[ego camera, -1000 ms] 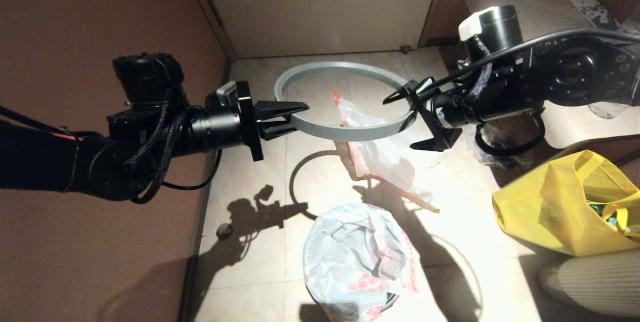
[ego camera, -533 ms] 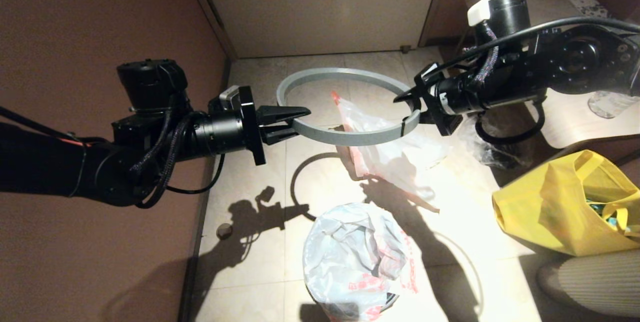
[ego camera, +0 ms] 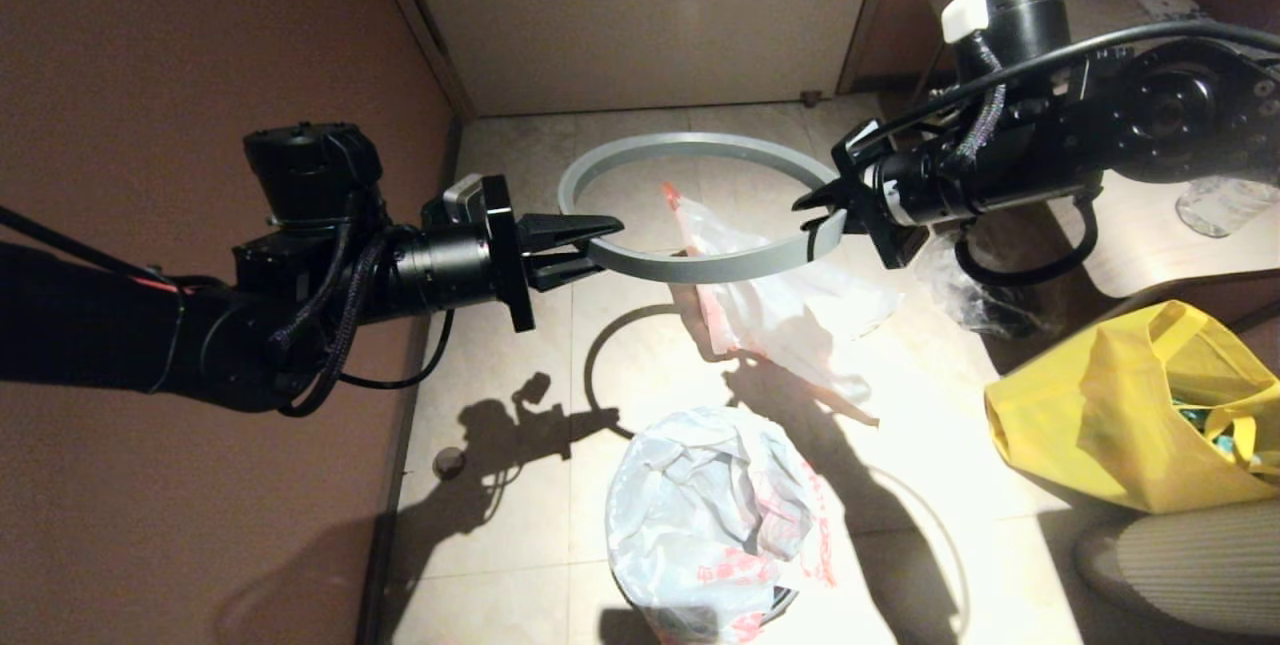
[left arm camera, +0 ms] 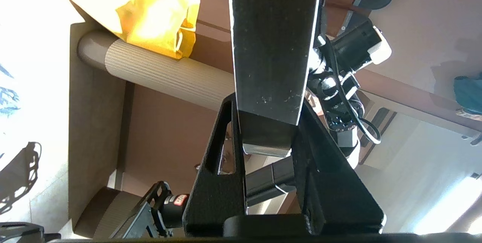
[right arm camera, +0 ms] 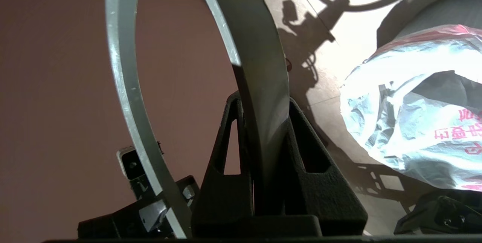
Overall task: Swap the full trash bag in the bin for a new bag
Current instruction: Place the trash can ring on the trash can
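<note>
You have the thin grey plastic hoop (ego camera: 700,270) pinched in both hands, left hand (ego camera: 590,240) and right hand (ego camera: 825,215) on opposite sides, held level above the floor. The black bin, lined with the milky white red-printed bag (ego camera: 710,515), stands below, nearer you.

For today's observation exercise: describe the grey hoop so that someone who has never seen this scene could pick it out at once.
Look above the tiled floor in the corner, where the two black arms meet. The grey hoop hangs level in the air, the left gripper shut on one side and the right gripper on the opposite side. Unlike the crumpled bags below, it is a rigid, thin, open ring.
</note>
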### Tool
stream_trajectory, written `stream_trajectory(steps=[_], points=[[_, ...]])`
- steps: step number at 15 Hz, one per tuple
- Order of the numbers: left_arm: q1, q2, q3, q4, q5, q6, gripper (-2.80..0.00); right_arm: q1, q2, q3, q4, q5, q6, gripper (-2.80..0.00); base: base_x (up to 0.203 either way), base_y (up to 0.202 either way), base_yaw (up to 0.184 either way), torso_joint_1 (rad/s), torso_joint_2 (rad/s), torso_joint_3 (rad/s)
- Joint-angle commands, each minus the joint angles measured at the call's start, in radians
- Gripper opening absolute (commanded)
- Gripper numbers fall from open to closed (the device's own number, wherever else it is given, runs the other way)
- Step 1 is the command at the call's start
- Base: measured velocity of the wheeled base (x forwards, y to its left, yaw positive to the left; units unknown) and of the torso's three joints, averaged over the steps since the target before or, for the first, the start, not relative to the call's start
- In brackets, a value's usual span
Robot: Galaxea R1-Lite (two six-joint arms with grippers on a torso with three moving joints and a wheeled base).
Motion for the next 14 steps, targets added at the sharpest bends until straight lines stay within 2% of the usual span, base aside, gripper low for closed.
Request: stream_trajectory(steps=[1,3,4,5,6,8,9,11,12,14], points=[[0.0,0.009,-0.006,-0.004,-0.004,-0.009,-2.8,0.004,-0.008,0.0,0.002,0.002,0.004,-2.8,0.0,0.0,0.0,0.0,0.0,0.0],[0.0,0.007,-0.003,-0.004,-0.004,-0.008,-2.8,0.004,-0.008,0.0,0.004,0.001,0.001,-2.8,0.0,0.0,0.0,0.0,0.0,0.0],[0.0,0.003,-0.002,-0.004,-0.004,-0.008,-1.95,0.004,-0.009,0.0,0.004,0.001,-0.003,-2.8,0.0,0.0,0.0,0.0,0.0,0.0],[0.0,0.001,-0.002,-0.004,-0.004,-0.006,0.0,0.004,-0.008,0.002,0.004,0.001,-0.004,-2.8,0.0,0.0,0.0,0.0,0.0,0.0],[0.001,-0.002,0.0,-0.004,-0.005,-0.002,0.0,0.004,-0.008,0.005,0.008,0.001,-0.008,-2.8,0.0,0.0,0.0,0.0,0.0,0.0],[0.034,0.0,0.003,-0.017,-0.04,0.057,0.0,0.005,-0.014,0.02,0.064,-0.001,-0.071,-2.8,0.0,0.0,0.0,0.0,0.0,0.0],[0.071,0.008,0.0,-0.019,-0.089,0.085,0.0,0.005,-0.025,0.043,0.094,-0.004,-0.118,-2.8,0.0,0.0,0.0,0.0,0.0,0.0],[0.145,-0.003,-0.024,-0.01,-0.169,0.096,0.0,0.005,-0.059,0.12,0.104,-0.008,-0.183,-2.8,0.0,0.0,0.0,0.0,0.0,0.0],[0.174,-0.046,-0.03,0.0,-0.211,0.098,0.0,0.005,-0.069,0.167,0.102,-0.01,-0.255,-2.8,0.0,0.0,0.0,0.0,0.0,0.0],[0.223,-0.096,-0.047,0.036,-0.362,0.098,0.0,0.003,-0.071,0.266,0.08,-0.018,-0.411,-2.8,0.0,0.0,0.0,0.0,0.0,0.0]])
